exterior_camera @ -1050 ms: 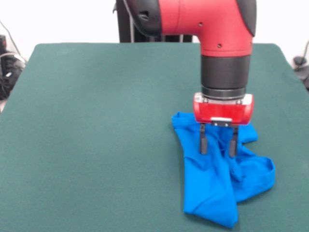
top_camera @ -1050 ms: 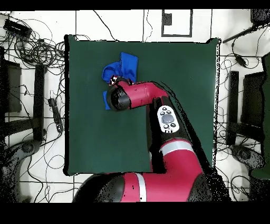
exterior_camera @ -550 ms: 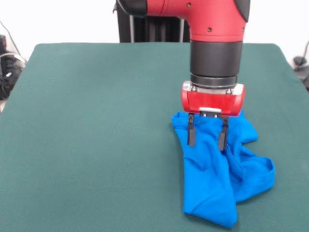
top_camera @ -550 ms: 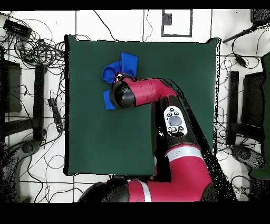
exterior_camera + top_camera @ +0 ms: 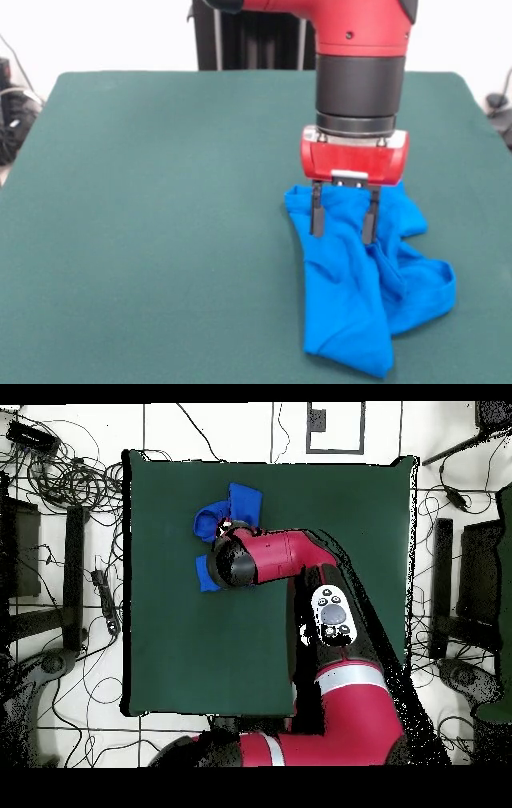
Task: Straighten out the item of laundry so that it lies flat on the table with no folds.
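One item of laundry, a bright blue T-shirt, lies crumpled on the green counter. Front view: the fingers hang spread apart, holding nothing, their tips at or just above the cloth's upper part; whether they touch it cannot be told. Most of the shirt lies below the fingers, a long folded lobe running down from under them and a rounded lobe off to the right. Handling, as judged: light, limp, no stiffness; it will drape and drag, and a pinch may catch several layers. Best hold is probably a free outer edge or corner, such as the hem end of the long lobe, rather than the bunched middle between the fingers. Nothing else stands on the counter near the fingers.

Overhead view: the arm covers the shirt's middle and hides the fingers; blue cloth shows on both sides of the wrist. Cables lie on the floor, well clear.
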Motion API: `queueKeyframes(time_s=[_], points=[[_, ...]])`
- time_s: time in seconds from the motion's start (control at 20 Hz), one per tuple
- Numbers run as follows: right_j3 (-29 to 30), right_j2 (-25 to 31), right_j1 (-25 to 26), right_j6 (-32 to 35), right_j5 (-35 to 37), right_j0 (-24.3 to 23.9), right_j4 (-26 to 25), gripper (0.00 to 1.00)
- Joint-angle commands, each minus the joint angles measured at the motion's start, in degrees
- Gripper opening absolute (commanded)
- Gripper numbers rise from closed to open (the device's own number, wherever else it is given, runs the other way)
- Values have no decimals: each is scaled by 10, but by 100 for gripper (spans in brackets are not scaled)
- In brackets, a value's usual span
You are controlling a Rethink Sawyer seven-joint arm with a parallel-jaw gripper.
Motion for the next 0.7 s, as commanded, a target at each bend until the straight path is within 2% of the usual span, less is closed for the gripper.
queueKeyframes(time_s=[0.05, 0.5, 0.7], points=[[61, 58, 6, -30, 73, 15, 17, 100], [73, 86, 4, -22, 73, 20, 40, 100], [61, 78, 12, -13, 70, 37, 41, 100]])
